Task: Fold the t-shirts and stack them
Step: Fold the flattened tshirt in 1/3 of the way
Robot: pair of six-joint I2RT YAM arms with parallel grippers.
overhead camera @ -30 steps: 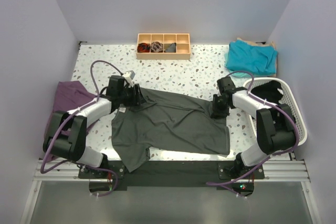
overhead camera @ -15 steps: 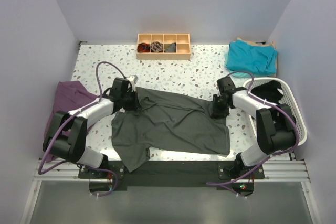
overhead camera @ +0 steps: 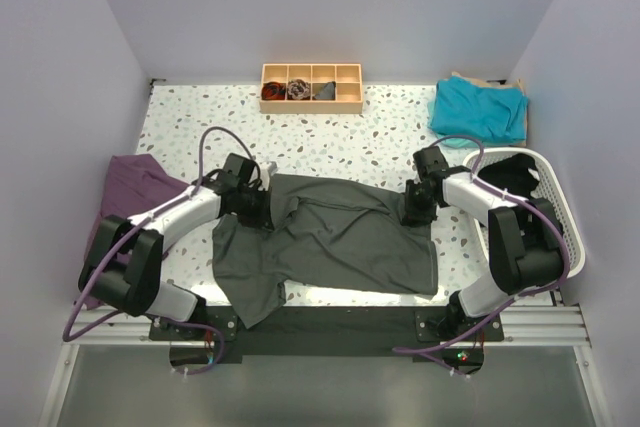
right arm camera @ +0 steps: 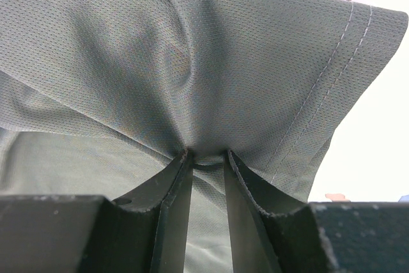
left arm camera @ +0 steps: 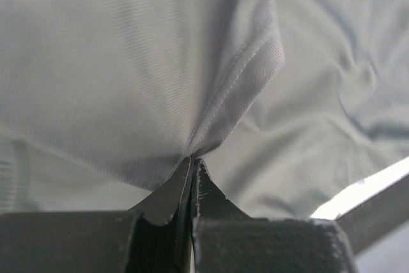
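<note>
The dark charcoal grey t-shirt [overhead camera: 335,242] lies spread across the middle of the table. My left gripper [overhead camera: 266,214] is shut on the shirt's upper left edge, and that edge is lifted and drawn in over the body. The left wrist view shows the jaws [left arm camera: 193,158] pinching a stitched hem of the grey cloth [left arm camera: 128,62]. My right gripper [overhead camera: 415,211] sits at the shirt's upper right corner. In the right wrist view [right arm camera: 204,155] its tips stand part open on the grey cloth [right arm camera: 223,62]. The teal t-shirt [overhead camera: 478,110] lies folded at the back right.
A wooden compartment tray [overhead camera: 311,99] stands at the back centre. A white laundry basket [overhead camera: 553,209] stands at the right edge. A purple cloth [overhead camera: 133,187] lies at the left edge by the left arm.
My left gripper has moved toward the near edge with the shirt's left edge in it, folding that part inward. The right gripper has stayed in place.
</note>
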